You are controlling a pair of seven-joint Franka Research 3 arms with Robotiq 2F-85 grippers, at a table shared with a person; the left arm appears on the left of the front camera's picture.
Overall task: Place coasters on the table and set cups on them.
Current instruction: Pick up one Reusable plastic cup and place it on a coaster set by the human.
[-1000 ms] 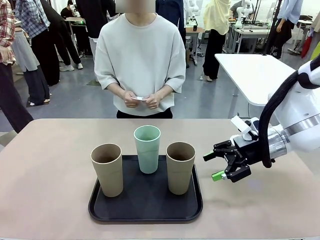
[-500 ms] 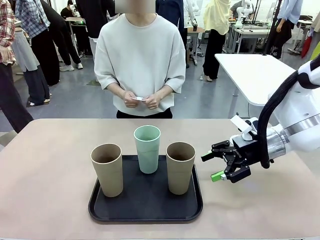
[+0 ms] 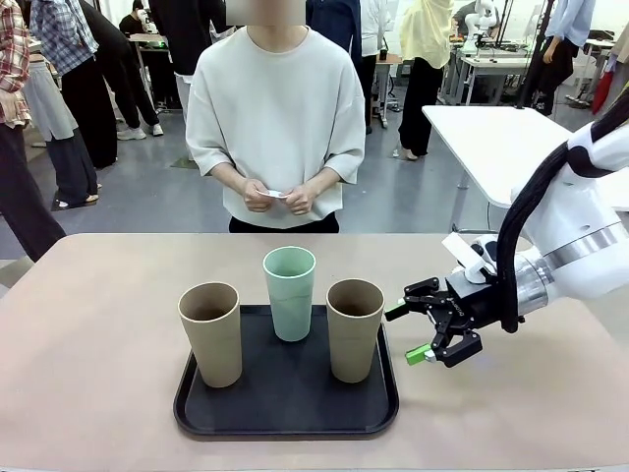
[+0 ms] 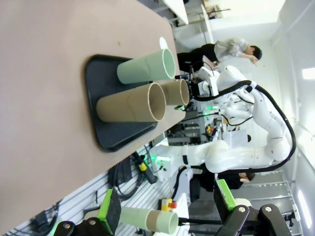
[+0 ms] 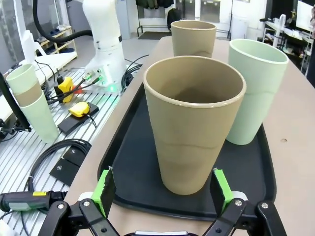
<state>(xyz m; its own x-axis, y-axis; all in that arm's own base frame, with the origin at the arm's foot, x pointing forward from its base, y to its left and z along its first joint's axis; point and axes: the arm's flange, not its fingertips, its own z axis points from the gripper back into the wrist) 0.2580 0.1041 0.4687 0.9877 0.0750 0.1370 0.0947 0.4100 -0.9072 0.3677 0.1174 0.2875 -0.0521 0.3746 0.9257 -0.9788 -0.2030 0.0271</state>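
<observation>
Right gripper, jaws spread wide, sits lower right of centre, just right of the right tan cup standing on the black tray (its wrist view frames that cup between the green pads, touching neither). Left gripper is likewise spread.

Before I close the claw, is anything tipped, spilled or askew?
Nothing stands out. The left tan cup, the mint cup and the right tan cup stand upright on the black tray. The right claw is open, facing the right tan cup.
</observation>
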